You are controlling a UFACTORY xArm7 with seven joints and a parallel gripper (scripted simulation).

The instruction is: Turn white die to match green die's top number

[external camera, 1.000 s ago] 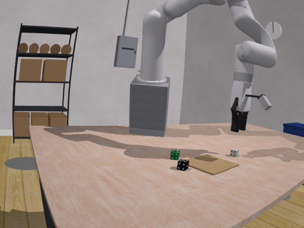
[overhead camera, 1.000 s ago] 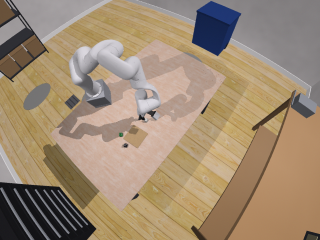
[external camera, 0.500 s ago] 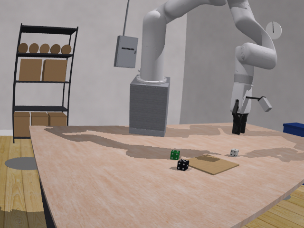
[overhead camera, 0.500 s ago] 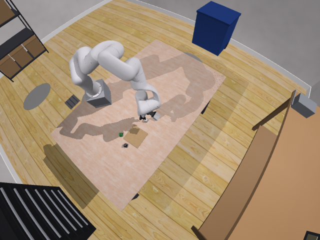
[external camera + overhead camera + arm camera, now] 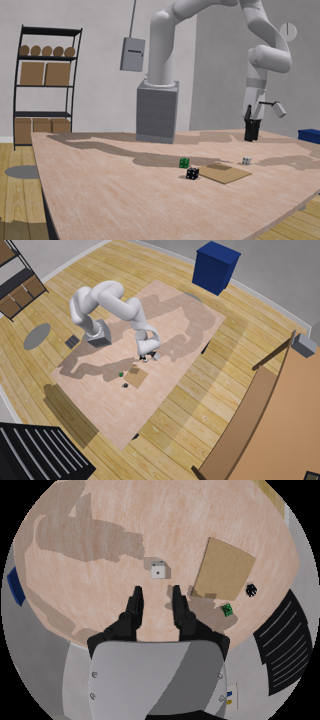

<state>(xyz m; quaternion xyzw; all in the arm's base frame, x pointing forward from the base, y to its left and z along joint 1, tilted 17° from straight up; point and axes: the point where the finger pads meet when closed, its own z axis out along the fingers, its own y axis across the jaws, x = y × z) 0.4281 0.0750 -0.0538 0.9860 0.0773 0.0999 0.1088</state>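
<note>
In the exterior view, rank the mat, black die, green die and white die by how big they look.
1. Mat, clearly largest.
2. Black die.
3. Green die.
4. White die.
The black die sits nearest the camera, so the dice may really match in size.

A broad, pale pinkish wooden table top (image 5: 108, 201) carries a thin, square tan mat (image 5: 224, 173) lying flat. Just beside the mat's edge sit a small green die (image 5: 184, 162) and a small black die (image 5: 192, 173). A small white die (image 5: 246, 160) rests apart, off the mat. A grey block pedestal (image 5: 144, 113) stands farther back.
</note>
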